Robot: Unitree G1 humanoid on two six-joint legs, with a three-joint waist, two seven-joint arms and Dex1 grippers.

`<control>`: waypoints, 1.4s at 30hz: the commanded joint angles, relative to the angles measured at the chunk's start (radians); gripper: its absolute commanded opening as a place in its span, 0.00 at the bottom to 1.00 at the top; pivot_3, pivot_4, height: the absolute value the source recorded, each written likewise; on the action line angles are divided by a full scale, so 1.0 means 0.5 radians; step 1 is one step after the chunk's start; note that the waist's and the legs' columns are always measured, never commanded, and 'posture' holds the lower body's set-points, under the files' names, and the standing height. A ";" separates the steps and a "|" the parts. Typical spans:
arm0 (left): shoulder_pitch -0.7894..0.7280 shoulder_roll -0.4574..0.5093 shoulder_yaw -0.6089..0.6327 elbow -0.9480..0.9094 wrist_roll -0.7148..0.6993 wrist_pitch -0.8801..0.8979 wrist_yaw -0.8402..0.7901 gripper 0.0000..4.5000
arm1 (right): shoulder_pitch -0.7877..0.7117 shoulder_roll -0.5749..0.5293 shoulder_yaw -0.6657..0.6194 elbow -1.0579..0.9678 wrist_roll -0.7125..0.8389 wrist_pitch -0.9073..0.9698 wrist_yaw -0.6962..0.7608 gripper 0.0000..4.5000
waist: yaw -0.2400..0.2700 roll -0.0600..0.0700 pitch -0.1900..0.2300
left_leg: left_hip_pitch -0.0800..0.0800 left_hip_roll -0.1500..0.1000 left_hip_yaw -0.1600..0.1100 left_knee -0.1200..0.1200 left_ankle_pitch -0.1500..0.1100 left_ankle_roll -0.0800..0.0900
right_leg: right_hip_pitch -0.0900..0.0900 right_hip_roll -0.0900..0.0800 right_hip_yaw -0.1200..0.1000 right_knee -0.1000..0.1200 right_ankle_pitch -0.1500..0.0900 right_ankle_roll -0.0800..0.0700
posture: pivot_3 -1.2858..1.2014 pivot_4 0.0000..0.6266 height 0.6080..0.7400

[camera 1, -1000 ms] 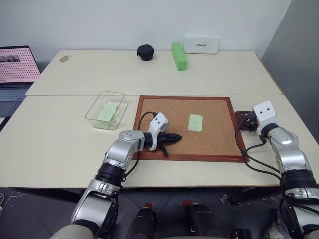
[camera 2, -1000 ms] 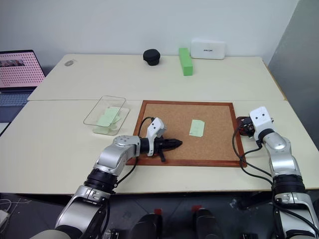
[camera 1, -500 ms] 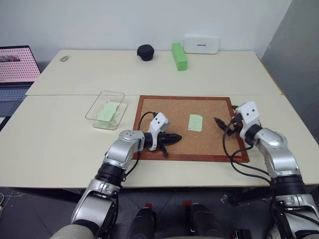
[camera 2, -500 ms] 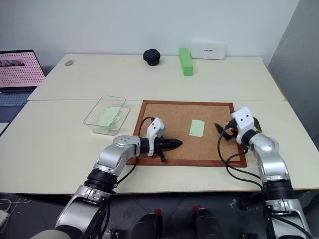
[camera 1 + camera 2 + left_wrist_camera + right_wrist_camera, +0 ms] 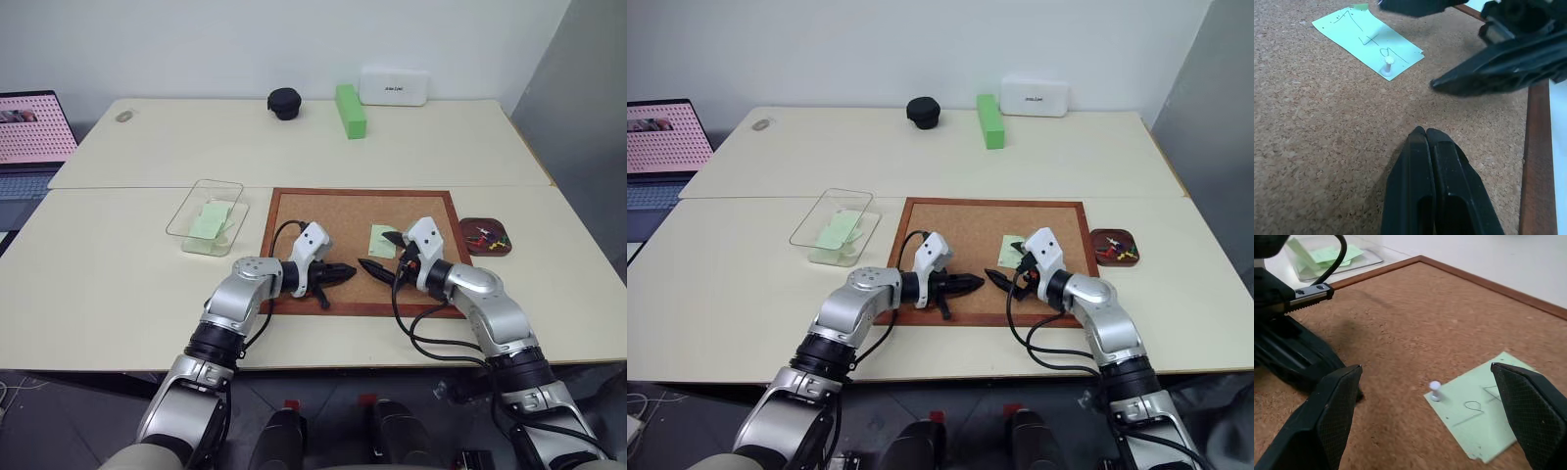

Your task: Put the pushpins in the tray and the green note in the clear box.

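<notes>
The green note (image 5: 382, 241) lies on the cork board (image 5: 323, 211), held by a small white pushpin (image 5: 1435, 390). My right gripper (image 5: 373, 249) is open, its two black fingers (image 5: 1327, 416) spread to either side of the pin and the note's near edge, just above the board. My left gripper (image 5: 348, 271) is shut and empty, resting low over the cork, pointing at the right one. The tray (image 5: 485, 237) sits right of the board with red and yellow pushpins (image 5: 480, 238) in it. The clear box (image 5: 206, 215), left of the board, holds pale-green slips.
At the table's far side stand a thick green block (image 5: 350, 110), a white box (image 5: 394, 86) and a black round object (image 5: 285, 103). A laptop (image 5: 34, 132) sits at the far left. Cables hang from both wrists.
My right gripper has swung left from over the tray, across the board's right edge, to the green note, uncovering the tray. The left arm has stayed still.
</notes>
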State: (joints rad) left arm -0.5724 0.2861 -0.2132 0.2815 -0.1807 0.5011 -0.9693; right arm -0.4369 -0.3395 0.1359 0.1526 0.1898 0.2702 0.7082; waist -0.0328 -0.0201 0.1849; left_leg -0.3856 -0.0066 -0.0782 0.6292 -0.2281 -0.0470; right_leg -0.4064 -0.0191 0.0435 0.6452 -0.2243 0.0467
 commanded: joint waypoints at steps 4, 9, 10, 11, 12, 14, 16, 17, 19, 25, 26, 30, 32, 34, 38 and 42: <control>0.064 0.014 -0.061 -0.026 0.010 0.074 0.000 0.00 | -0.121 0.041 -0.001 0.163 -0.037 -0.116 0.035 1.00 | 0.000 0.000 0.000 | 0.000 0.000 0.000 0.000 0.000 0.000 | 0.000 0.000 0.000 0.000 0.000 0.000 | 0.52 0.24 1.00; 0.075 0.023 -0.055 -0.045 0.009 0.086 0.006 0.00 | -0.158 0.054 -0.003 0.252 -0.052 -0.162 0.040 1.00 | -0.001 0.000 0.000 | 0.000 0.000 0.000 0.000 0.000 0.000 | 0.000 0.000 0.000 0.000 0.000 0.000 | 0.52 0.24 1.00; 0.077 0.022 -0.055 -0.048 0.008 0.088 0.007 0.00 | -0.166 0.059 -0.004 0.268 -0.054 -0.169 0.040 0.96 | -0.001 0.000 0.000 | 0.000 0.000 0.000 0.000 0.000 0.000 | 0.000 0.000 0.000 0.000 0.000 0.000 | 0.52 0.24 1.00; 0.078 0.022 -0.056 -0.050 0.008 0.090 0.008 0.00 | -0.176 0.065 -0.007 0.286 -0.056 -0.175 0.035 0.91 | -0.001 0.000 0.000 | 0.000 0.000 0.000 0.000 0.000 0.000 | 0.000 0.000 0.000 0.000 0.000 0.000 | 0.52 0.24 1.00; 0.077 0.020 -0.056 -0.049 0.007 0.091 0.009 0.00 | -0.188 0.072 -0.011 0.309 -0.059 -0.182 0.027 0.89 | -0.001 0.000 0.000 | 0.000 0.000 0.000 0.000 0.000 0.000 | 0.000 0.000 0.000 0.000 0.000 0.000 | 0.52 0.24 1.00; 0.074 0.016 -0.058 -0.049 0.007 0.094 0.011 0.00 | -0.201 0.076 -0.010 0.342 -0.072 -0.197 0.022 0.80 | -0.001 0.000 0.000 | 0.000 0.000 0.000 0.000 0.000 0.000 | 0.000 0.000 0.000 0.000 0.000 0.000 | 0.52 0.24 1.00; 0.067 0.012 -0.058 -0.041 0.008 0.093 0.014 0.00 | -0.208 0.074 -0.006 0.372 -0.096 -0.222 0.017 0.71 | -0.001 0.000 0.000 | 0.000 0.000 0.000 0.000 0.000 0.000 | 0.000 0.000 0.000 0.000 0.000 0.000 | 0.52 0.24 1.00; 0.063 0.010 -0.058 -0.036 0.009 0.092 0.015 0.00 | -0.209 0.073 -0.003 0.381 -0.100 -0.230 0.028 0.66 | -0.001 0.000 0.000 | 0.000 0.000 0.000 0.000 0.000 0.000 | 0.000 0.000 0.000 0.000 0.000 0.000 | 0.52 0.24 1.00; 0.059 0.007 -0.057 -0.029 0.009 0.089 0.016 0.00 | -0.209 0.077 -0.007 0.391 -0.105 -0.238 0.035 0.57 | -0.001 0.000 0.000 | 0.000 0.000 0.000 0.000 0.000 0.000 | 0.000 0.000 0.000 0.000 0.000 0.000 | 0.52 0.24 1.00; 0.057 0.007 -0.055 -0.026 0.006 0.090 0.015 0.00 | -0.218 0.084 -0.014 0.429 -0.113 -0.262 0.025 0.29 | -0.001 0.000 0.000 | 0.000 0.000 0.000 0.000 0.000 0.000 | 0.000 0.000 0.000 0.000 0.000 0.000 | 0.52 0.24 1.00; 0.055 0.006 -0.055 -0.024 0.006 0.089 0.015 0.00 | -0.218 0.086 -0.015 0.436 -0.112 -0.265 0.025 0.25 | -0.002 0.000 0.000 | 0.000 0.000 0.000 0.000 0.000 0.000 | 0.000 0.000 0.000 0.000 0.000 0.000 | 0.52 0.24 1.00; 0.052 0.004 -0.054 -0.017 0.004 0.087 0.017 0.00 | -0.216 0.094 -0.016 0.449 -0.109 -0.272 0.024 0.06 | -0.002 0.000 0.000 | 0.000 0.000 0.000 0.000 0.000 0.000 | 0.000 0.000 0.000 0.001 0.000 0.000 | 0.52 0.24 1.00; 0.052 0.003 -0.053 -0.020 0.002 0.089 0.019 0.00 | -0.213 0.103 -0.028 0.446 -0.094 -0.272 0.027 0.02 | -0.002 0.000 0.000 | 0.001 0.000 0.000 0.000 0.000 0.000 | 0.000 0.000 0.000 0.001 0.000 0.000 | 0.52 0.24 1.00; 0.053 0.003 -0.053 -0.025 -0.001 0.093 0.020 0.00 | -0.215 0.104 -0.037 0.444 -0.086 -0.271 0.025 0.02 | -0.002 0.000 0.000 | 0.001 0.000 0.000 0.000 0.000 0.000 | 0.000 0.000 0.000 0.001 0.000 0.000 | 0.52 0.24 1.00; 0.051 0.000 -0.053 -0.027 -0.003 0.098 0.024 0.00 | -0.233 0.092 -0.075 0.433 -0.072 -0.282 0.005 0.02 | -0.002 0.000 0.000 | 0.001 0.000 0.000 0.000 0.000 0.000 | 0.000 0.000 0.000 0.001 0.000 0.000 | 0.52 0.24 1.00; 0.063 0.009 -0.053 -0.039 -0.007 0.102 0.022 0.00 | -0.213 0.030 -0.083 0.253 -0.086 -0.248 -0.004 0.02 | -0.002 0.000 0.000 | 0.001 0.000 0.000 0.000 0.000 0.000 | 0.000 0.000 0.000 0.001 0.000 0.000 | 0.52 0.24 1.00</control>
State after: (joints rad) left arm -0.5582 0.2889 -0.2115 0.2505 -0.1875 0.5281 -0.9518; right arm -0.5242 -0.2967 0.1381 0.3794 0.1369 0.1487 0.7180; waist -0.0339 -0.0201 0.1849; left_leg -0.3853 -0.0066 -0.0781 0.6294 -0.2280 -0.0470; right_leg -0.4063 -0.0191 0.0437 0.6458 -0.2242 0.0467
